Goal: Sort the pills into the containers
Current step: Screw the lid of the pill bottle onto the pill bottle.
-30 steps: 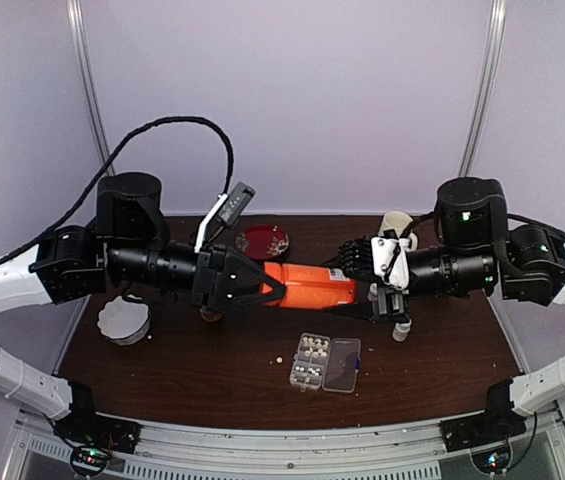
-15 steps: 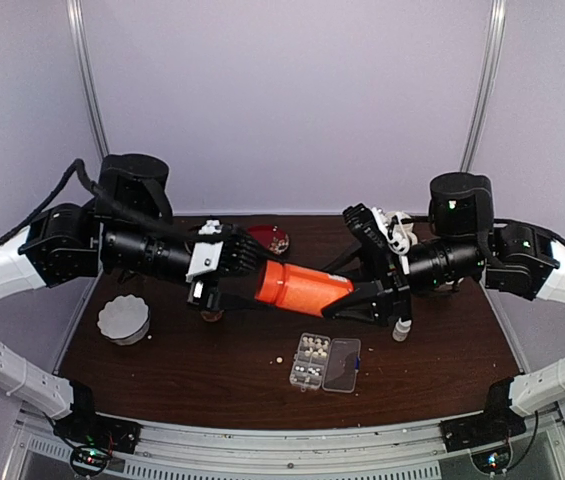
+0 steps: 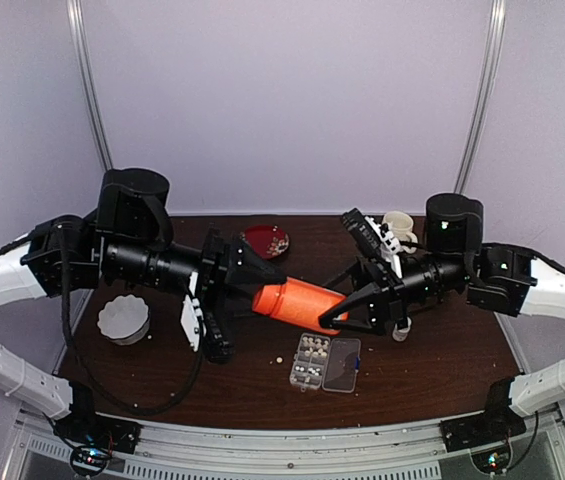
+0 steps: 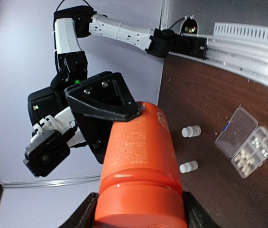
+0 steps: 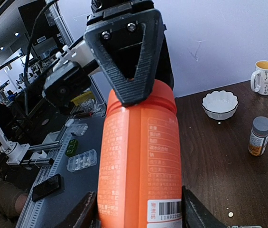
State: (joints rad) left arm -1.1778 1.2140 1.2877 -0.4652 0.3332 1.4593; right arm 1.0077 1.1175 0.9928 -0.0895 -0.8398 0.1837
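- Tilt: orange bottle (image 3: 297, 303), level a second ago, now slants down toward the right, and both wrists have rolled.
- Left hand (image 3: 260, 297) clenched on its cap end; right hand (image 3: 350, 312) grasping its base.
- Pills (image 3: 311, 350) lie in the open organiser box (image 3: 324, 362) on the desk (image 3: 442, 370), near the raised bottle.
- Reading: cap probably being screwed tight; nothing poured yet.

One orange bottle (image 3: 297, 303), two white bottles (image 4: 191, 131), one grey-capped amber bottle (image 5: 260, 135), one organiser box (image 3: 343, 364), one white bowl (image 3: 107, 312), one red dish (image 3: 244, 240), one mug (image 3: 397, 222) (perhaps a second in the right wrist view) and at least one loose pill (image 3: 280, 358).
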